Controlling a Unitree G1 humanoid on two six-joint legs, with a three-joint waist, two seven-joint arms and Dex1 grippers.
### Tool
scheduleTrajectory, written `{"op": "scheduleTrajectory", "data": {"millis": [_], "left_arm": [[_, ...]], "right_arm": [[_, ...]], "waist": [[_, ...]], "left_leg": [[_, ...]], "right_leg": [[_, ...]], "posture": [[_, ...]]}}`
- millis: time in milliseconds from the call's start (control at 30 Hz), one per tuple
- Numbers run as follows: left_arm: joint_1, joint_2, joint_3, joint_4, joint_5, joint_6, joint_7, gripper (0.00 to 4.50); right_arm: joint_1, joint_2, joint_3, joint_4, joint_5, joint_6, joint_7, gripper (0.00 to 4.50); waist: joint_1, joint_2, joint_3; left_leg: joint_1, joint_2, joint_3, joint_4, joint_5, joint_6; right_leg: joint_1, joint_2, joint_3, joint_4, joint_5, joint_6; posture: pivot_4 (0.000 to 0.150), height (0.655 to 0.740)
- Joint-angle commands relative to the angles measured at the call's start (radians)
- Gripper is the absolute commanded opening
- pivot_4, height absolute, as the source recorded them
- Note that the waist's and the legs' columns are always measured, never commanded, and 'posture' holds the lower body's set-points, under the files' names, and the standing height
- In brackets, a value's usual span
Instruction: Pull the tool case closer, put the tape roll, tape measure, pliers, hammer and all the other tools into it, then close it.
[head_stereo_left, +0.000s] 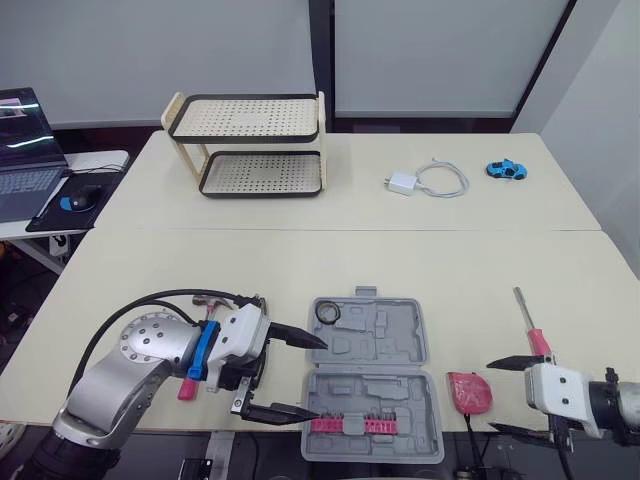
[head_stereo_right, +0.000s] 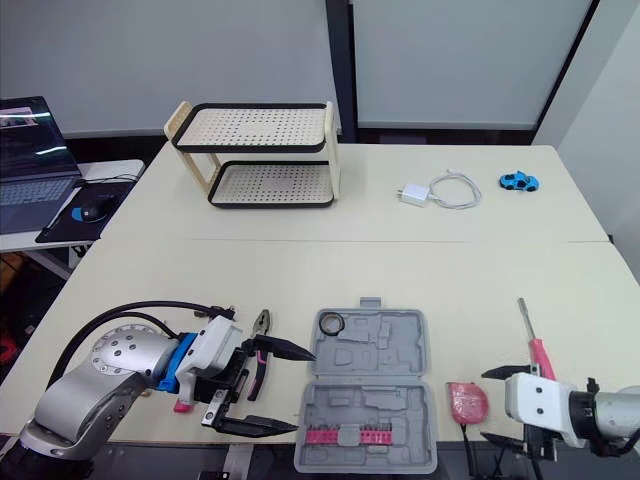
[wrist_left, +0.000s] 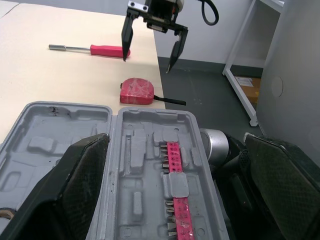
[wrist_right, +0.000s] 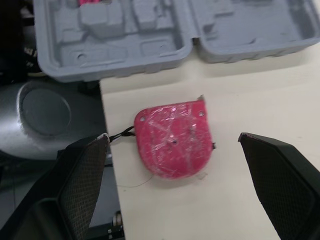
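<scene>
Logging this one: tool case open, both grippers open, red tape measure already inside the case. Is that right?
Not quite: the tape measure is not inside the tool case. It lies on the table beside it, as the right wrist view shows. The case is open, and the left gripper and right gripper are both open.
</scene>
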Motion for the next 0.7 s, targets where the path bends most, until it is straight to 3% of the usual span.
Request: {"op": "scheduleTrajectory", "data": {"millis": [33,367,700], "left_arm": [[-0.016,-0.005,-0.011,-0.036,-0.020,0.010,0.006,4.50],[-0.055,-0.014,-0.029,-0.047,-0.026,0.033,0.029,4.50],[-0.048,-0.010,-0.022,-0.060,-0.030,0.041,0.039,4.50]], "right_arm": [[-0.053,0.003,0.045,0.054,-0.017,-0.052,0.013,4.47],[-0.215,0.027,0.158,0.271,-0.066,-0.163,0.010,4.47],[-0.297,0.038,0.234,0.332,-0.107,-0.189,-0.006,4.47]], "waist": [[0.000,0.000,0.000],[0.000,0.000,0.000],[0.000,0.000,0.000]], "left_leg": [[0.000,0.000,0.000,0.000,0.000,0.000],[0.000,0.000,0.000,0.001,0.000,0.000],[0.000,0.000,0.000,0.001,0.000,0.000]], "right_leg": [[0.000,0.000,0.000,0.000,0.000,0.000],[0.000,0.000,0.000,0.001,0.000,0.000],[0.000,0.000,0.000,0.001,0.000,0.000]], "posture": [[0.150,0.7400],[0.150,0.7400],[0.150,0.7400]]}}
